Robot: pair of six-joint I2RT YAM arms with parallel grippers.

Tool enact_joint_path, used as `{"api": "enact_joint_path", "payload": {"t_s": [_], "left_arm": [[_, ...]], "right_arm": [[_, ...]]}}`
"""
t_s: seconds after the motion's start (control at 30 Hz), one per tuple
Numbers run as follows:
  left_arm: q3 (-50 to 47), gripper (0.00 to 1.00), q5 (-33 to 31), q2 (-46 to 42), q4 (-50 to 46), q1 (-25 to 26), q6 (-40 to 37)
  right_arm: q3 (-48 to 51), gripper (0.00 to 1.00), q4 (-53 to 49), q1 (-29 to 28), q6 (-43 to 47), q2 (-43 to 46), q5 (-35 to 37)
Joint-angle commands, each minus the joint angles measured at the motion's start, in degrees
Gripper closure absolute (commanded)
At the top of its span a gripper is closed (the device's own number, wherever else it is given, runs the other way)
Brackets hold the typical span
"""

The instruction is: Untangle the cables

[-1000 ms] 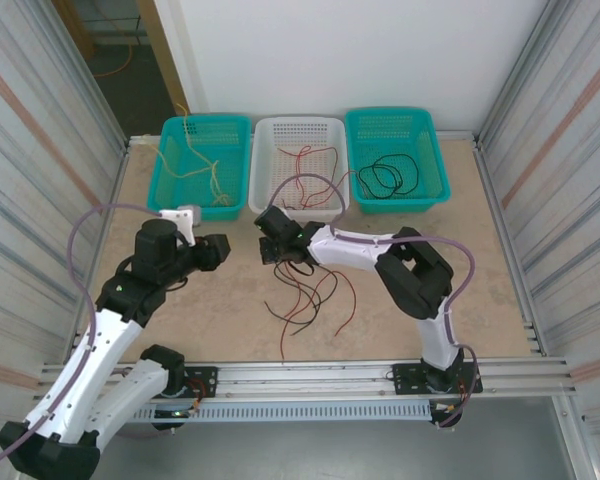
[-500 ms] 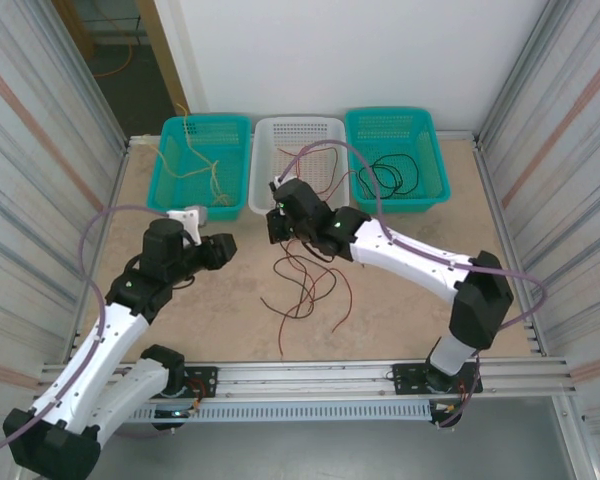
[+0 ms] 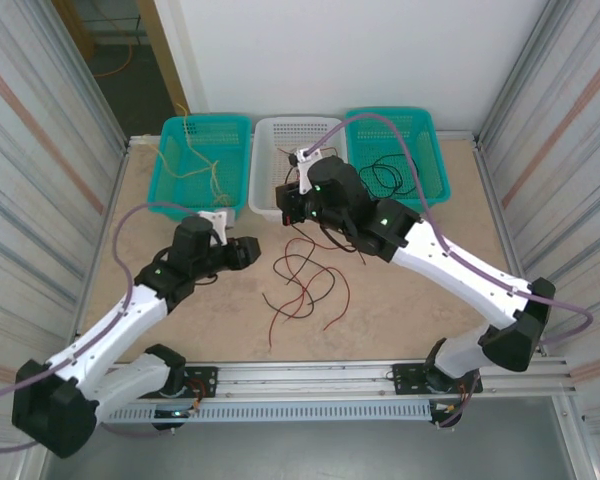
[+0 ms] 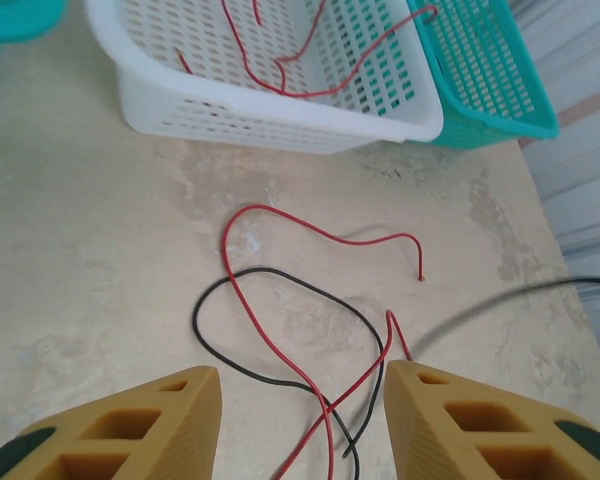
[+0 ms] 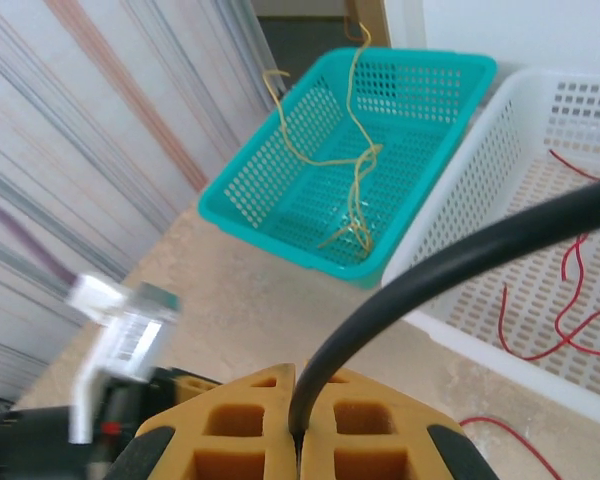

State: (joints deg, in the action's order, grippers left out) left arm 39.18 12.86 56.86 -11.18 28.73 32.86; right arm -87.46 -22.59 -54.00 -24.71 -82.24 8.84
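Cables: red-black tangle on the counter, near side of white basket. Left fingers: parted, empty, just left of tangle. Right fingers: clamped on seemingly a black strand; best drawn up slowly, left fingers pinning reds.

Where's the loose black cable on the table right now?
In the left wrist view, the black cable loops on the table, crossed by a red cable, just ahead of the open left gripper, in front of the white basket.
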Motion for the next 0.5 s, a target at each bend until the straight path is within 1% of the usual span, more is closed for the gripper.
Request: {"api": "enact_joint_path", "payload": {"t_s": [0.0,0.2,0.27,0.37,0.47], "left_arm": [[3.88,0.53,-0.93,2.84,4.07,1.83,-0.37],[6.07,0.52,-0.64,6.61,5.60,4.02,-0.35],[6.41,0.51,-0.36,7.32,6.19,4.48,0.09],[6.73,0.49,-0.61,8.25,6.91,5.49,0.54],[7.41,0.48,-0.57,9.36,6.88,6.66,0.50]], "right_arm": [[-1.84,1.00,-0.18,-0.23,1.95,3.21,-1.62],[-2.73,0.99,-0.35,-0.03,2.21,6.72,-1.79],[-3.17,0.99,-0.52,0.43,2.15,7.62,-2.06],[-4.05,0.99,-0.98,1.88,1.07,8.65,-2.78],[-6.94,1.00,-3.96,4.87,-0.07,8.33,-2.74]]}}
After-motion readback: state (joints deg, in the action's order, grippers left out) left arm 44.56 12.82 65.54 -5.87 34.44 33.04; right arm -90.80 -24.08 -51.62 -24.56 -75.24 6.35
